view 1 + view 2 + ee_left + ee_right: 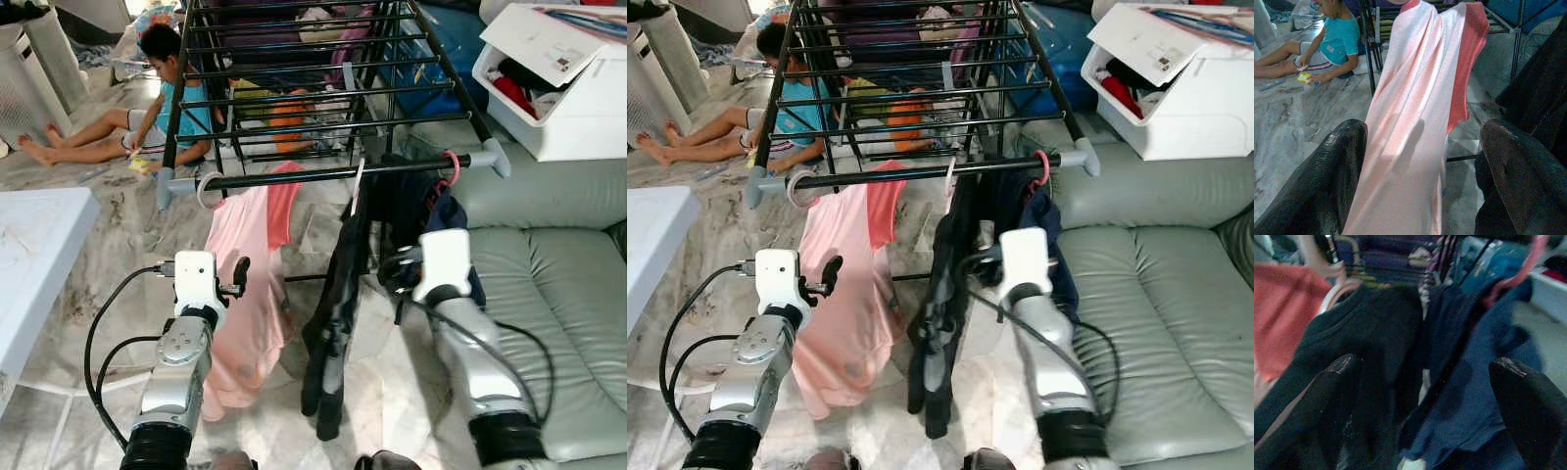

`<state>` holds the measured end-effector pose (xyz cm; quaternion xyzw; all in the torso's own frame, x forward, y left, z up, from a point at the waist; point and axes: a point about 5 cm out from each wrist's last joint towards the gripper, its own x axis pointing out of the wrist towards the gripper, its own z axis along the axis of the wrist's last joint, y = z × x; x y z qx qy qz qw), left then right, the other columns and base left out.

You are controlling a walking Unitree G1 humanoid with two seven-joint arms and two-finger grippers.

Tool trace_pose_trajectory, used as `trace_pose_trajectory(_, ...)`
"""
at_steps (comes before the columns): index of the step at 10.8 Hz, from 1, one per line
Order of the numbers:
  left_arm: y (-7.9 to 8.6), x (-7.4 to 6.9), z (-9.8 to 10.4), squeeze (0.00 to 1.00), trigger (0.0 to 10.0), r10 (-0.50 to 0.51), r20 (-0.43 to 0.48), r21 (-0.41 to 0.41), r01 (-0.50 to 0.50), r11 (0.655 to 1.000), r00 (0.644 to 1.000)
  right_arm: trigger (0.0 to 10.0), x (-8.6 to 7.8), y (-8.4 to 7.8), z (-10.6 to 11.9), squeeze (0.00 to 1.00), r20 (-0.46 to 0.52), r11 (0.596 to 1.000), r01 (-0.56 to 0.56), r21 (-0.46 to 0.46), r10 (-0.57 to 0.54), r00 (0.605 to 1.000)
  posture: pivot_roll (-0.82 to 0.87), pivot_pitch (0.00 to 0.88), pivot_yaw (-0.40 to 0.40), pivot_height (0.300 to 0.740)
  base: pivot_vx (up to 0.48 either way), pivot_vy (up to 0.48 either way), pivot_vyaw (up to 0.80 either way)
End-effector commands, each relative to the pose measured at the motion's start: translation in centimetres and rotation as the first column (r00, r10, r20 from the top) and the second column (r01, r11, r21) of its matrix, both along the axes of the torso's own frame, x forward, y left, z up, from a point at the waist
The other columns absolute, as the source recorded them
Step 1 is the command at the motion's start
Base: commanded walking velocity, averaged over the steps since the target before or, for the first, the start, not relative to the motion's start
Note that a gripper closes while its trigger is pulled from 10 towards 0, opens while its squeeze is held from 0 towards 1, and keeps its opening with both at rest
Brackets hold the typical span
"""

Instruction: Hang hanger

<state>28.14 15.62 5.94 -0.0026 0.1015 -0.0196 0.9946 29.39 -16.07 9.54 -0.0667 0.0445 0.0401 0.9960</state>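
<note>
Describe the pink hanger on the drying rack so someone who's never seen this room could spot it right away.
Find the black drying rack standing beside the grey sofa. Follow its front bar to the end nearest the sofa. The pink hanger hooks there, carrying a dark blue garment; the other hangers on that bar are white, holding a black garment and a pink dress.

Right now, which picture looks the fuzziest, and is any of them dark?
The right wrist view is fuzziest and dimmest: the dark blue shirt and the pink plastic hanger smear softly. The left wrist view is sharper, with a soft shadow on the pale pink cloth garment. Both eye views are bright and clear; the black metal rack rail shows crisply.
</note>
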Motion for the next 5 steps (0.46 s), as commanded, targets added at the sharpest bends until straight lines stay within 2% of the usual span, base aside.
trace_pose_trajectory(1,0.2,0.0,0.0,0.00,10.0,-0.008,-0.007,0.011,0.008,1.000,1.000,10.0,-0.1,-0.3,0.7,1.00,0.033,1.000,0.015,-0.002,-0.015,0.999,-0.02,0.000,0.059,0.740,0.000,0.000,0.00)
trace_pose_trajectory(3,0.3,-0.1,0.1,0.00,10.0,-0.013,-0.010,0.019,0.013,1.000,1.000,10.0,0.0,-1.1,1.6,1.00,0.091,0.997,0.064,-0.030,-0.061,0.994,-0.02,0.000,0.065,0.740,0.000,0.000,0.00)
trace_pose_trajectory(5,0.5,-0.3,0.1,0.00,10.0,-0.020,-0.015,0.028,0.021,0.999,1.000,10.0,-0.1,-3.4,1.8,1.00,0.121,0.965,0.240,-0.106,-0.227,0.966,-0.01,0.000,0.070,0.740,0.000,0.000,0.00)
